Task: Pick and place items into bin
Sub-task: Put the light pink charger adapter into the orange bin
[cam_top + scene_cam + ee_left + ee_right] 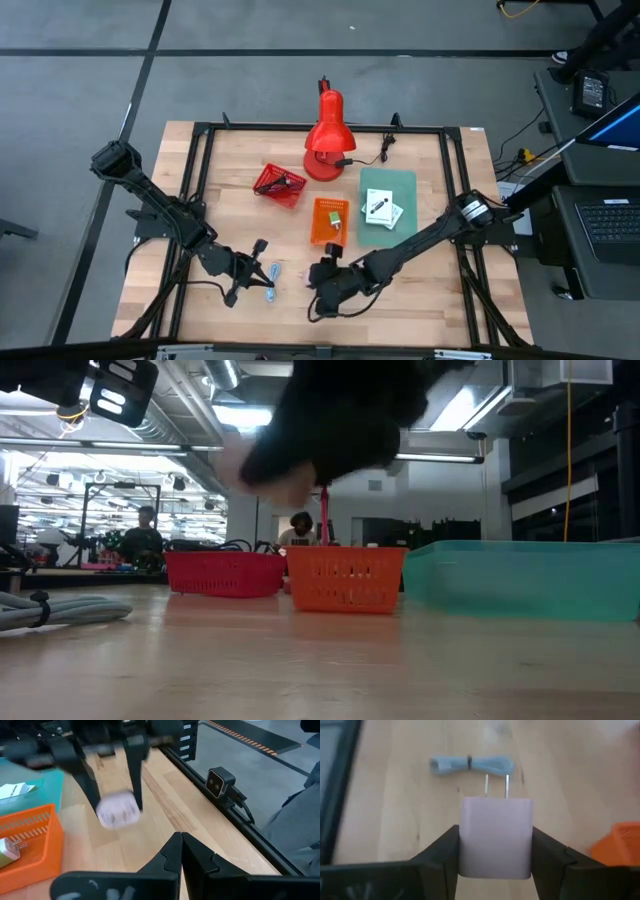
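My right gripper (495, 833) is shut on the pinkish-white cube (495, 837), a plug block with two metal prongs; it hangs over the table's near middle (325, 272). A light blue-grey coiled cable (470, 764) lies flat on the wood just beyond it (273, 277). My left gripper (180, 845) is shut and holds nothing, right beside that cable (258, 262). The orange basket (328, 220) holds a small green-and-white item (9, 851). Two white printed packets (382, 210) lie on the teal tray (400, 185). My right gripper pinches the cube by two opposite side faces (466, 840), one finger (442, 851) on each. The fingers come from above, pointing down at a slant, as the left wrist view shows (134, 780). The cube is lifted clear of the table (280, 470), prongs (496, 786) pointing away from the wrist.
The red desk lamp (325, 135) stands at the far middle. A red basket (280, 185) with dark cord inside sits left of the orange one. A black frame (200, 180) rims the table. People show in the room beyond (145, 535). Bare wood lies along the near edge.
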Available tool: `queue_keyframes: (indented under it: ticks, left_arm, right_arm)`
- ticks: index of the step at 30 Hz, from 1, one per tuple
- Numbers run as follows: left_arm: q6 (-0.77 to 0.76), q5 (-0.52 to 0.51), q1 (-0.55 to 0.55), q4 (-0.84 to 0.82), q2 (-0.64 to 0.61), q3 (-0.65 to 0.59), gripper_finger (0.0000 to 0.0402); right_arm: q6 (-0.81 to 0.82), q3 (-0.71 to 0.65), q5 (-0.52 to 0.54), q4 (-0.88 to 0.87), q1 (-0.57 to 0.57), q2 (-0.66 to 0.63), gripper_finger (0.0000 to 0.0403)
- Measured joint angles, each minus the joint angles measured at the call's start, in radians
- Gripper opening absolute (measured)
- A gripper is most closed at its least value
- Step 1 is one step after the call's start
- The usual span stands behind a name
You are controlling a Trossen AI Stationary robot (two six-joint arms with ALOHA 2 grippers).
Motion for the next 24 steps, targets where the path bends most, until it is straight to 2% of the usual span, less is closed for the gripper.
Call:
queue_keyframes:
  ticks: [16,24]
  left_arm:
    - [0.001,-0.005,0.0,-0.006,0.0,0.0,0.0003]
    - [-0.005,-0.01,0.0,-0.011,0.0,0.0,0.0003]
  right_arm:
    - [-0.055,-0.358,0.028,0.351,-0.043,-0.247,0.0166]
    - [-0.058,-0.412,0.032,0.325,-0.109,-0.278,0.0166]
